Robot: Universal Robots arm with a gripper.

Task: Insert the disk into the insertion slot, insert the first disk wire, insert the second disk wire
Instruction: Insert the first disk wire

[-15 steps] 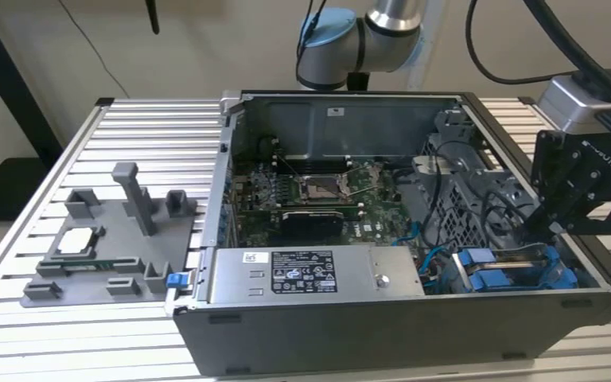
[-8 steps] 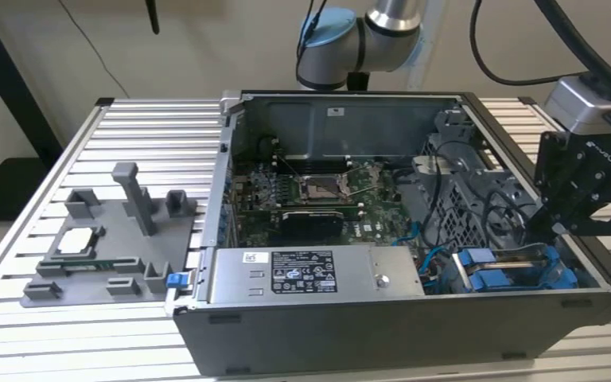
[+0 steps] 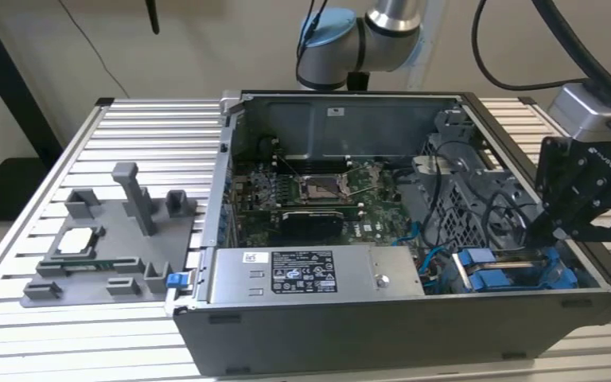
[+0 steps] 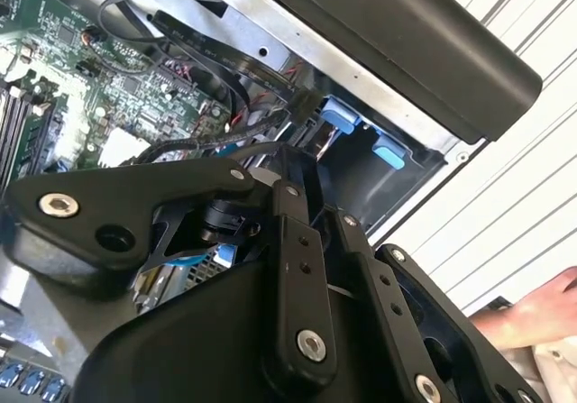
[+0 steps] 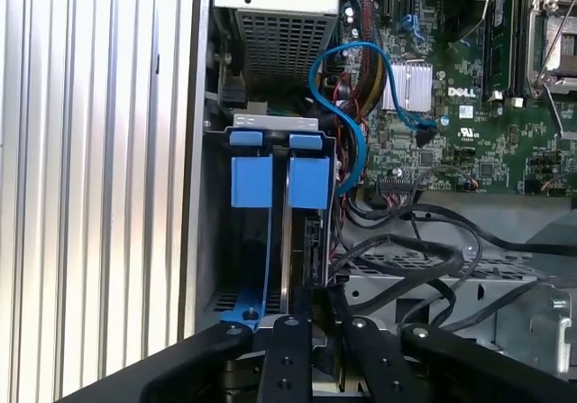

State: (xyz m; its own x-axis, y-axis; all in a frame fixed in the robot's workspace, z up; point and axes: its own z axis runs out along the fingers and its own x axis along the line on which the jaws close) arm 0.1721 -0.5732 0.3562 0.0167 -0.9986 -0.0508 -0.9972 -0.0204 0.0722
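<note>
My black gripper (image 3: 541, 232) hangs tilted over the right end of the open computer case, just above the insertion slot (image 3: 518, 272). In the first wrist view the slot (image 5: 216, 241) is a grey metal bay with two blue tabs (image 5: 251, 170) at its far end. A thin blue carrier rail of the disk (image 5: 268, 259) runs down the bay, ending in a blue corner (image 5: 243, 315) right by the gripper (image 5: 311, 317). The disk's silver face is hidden. A blue disk wire (image 5: 359, 105) loops beside the bay, and black wires (image 5: 406, 241) lie close to the gripper.
The silver power-supply box (image 3: 317, 274) sits beside the bay, and the motherboard (image 3: 317, 195) lies behind it. A grey fixture with parts (image 3: 109, 255) stands on the slatted table on the exterior view's left. A person's hand (image 4: 541, 313) rests outside the case wall.
</note>
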